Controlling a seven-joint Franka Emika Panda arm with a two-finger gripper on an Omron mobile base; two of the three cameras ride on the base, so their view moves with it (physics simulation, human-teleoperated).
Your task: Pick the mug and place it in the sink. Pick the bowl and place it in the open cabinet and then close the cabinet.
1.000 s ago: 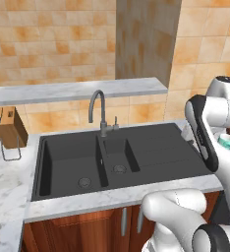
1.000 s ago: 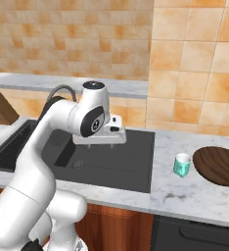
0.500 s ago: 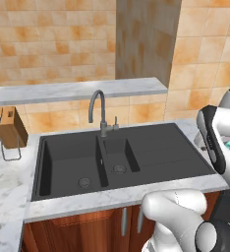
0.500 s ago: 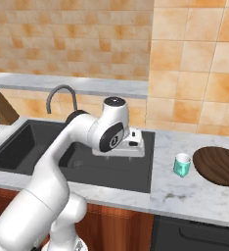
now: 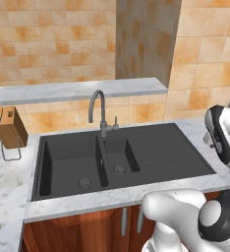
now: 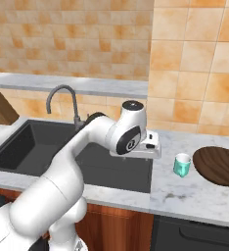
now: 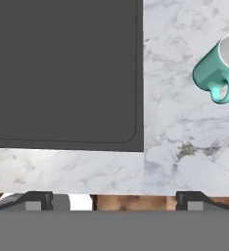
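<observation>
The small teal mug (image 6: 182, 164) stands upright on the marble tabletop (image 6: 194, 193), between the dark grey sink (image 6: 111, 166) and the wide brown wooden bowl (image 6: 220, 165). The fingers (image 7: 111, 201) hang spread wide and empty, presumably ready to take the mug.

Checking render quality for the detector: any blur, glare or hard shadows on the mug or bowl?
Right base view: mug and bowl sharp, flat lighting, no glare. Hand view: mug slightly soft, cut by the edge, barely any shadow on the counter.
</observation>
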